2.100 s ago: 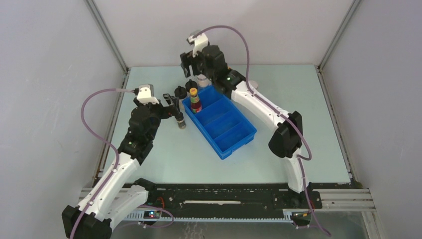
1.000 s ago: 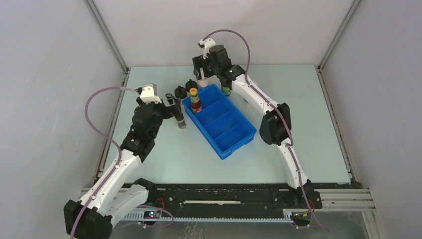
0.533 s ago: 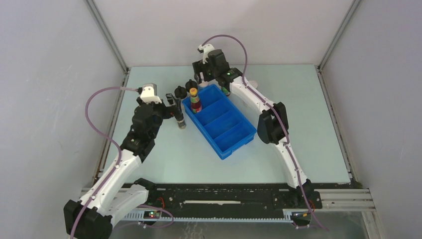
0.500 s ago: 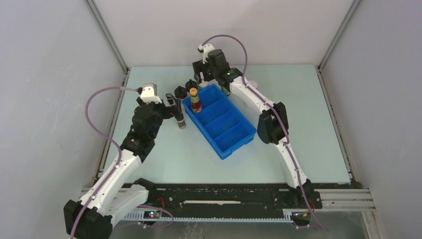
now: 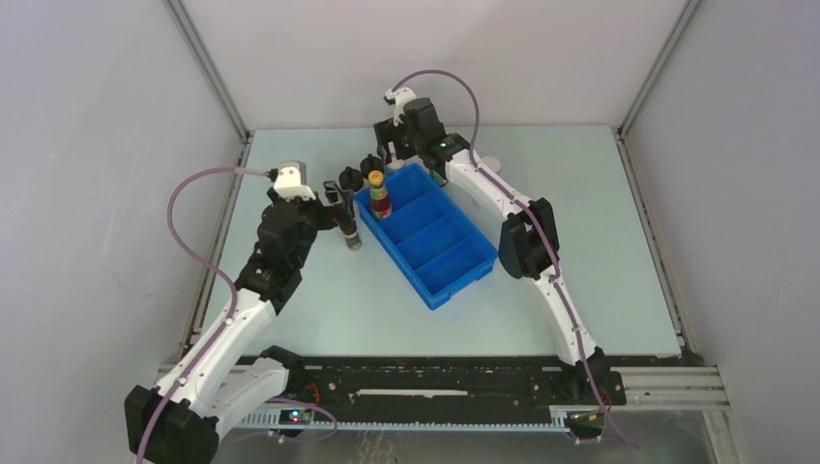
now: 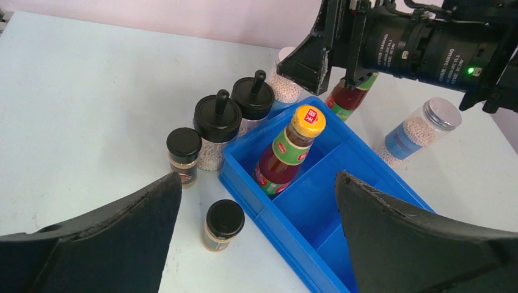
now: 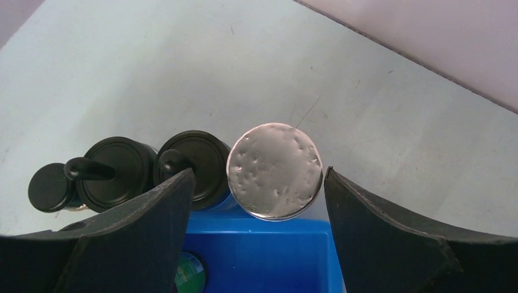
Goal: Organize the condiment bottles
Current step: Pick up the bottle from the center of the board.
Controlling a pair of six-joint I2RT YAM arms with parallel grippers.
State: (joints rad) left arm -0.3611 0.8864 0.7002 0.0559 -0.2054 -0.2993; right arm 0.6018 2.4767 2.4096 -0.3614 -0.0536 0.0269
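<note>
A dark-red bottle (image 6: 287,152) with a yellow cap stands in the far compartment of the blue tray (image 6: 267,215); it also shows in the top view (image 5: 380,193). My right gripper (image 7: 258,173) is open, its fingers on either side of the silver cap of a pale jar (image 7: 275,171) standing just behind the tray's far corner. A second red bottle (image 6: 347,97) stands partly hidden behind that gripper. Another pale jar (image 6: 415,128) stands upright at the right. My left gripper (image 6: 258,180) is open and empty, above a small black-lidded spice jar (image 6: 223,224).
Two black knob-lidded jars (image 6: 218,122) (image 6: 252,101) and another small spice jar (image 6: 184,152) stand left of the tray's far end. The tray (image 5: 453,263) lies diagonally at mid-table, its other compartments holding nothing. Grey walls enclose the table.
My right gripper has come down over the pale jar behind the tray. The left arm has barely moved. No bottle has shifted.
</note>
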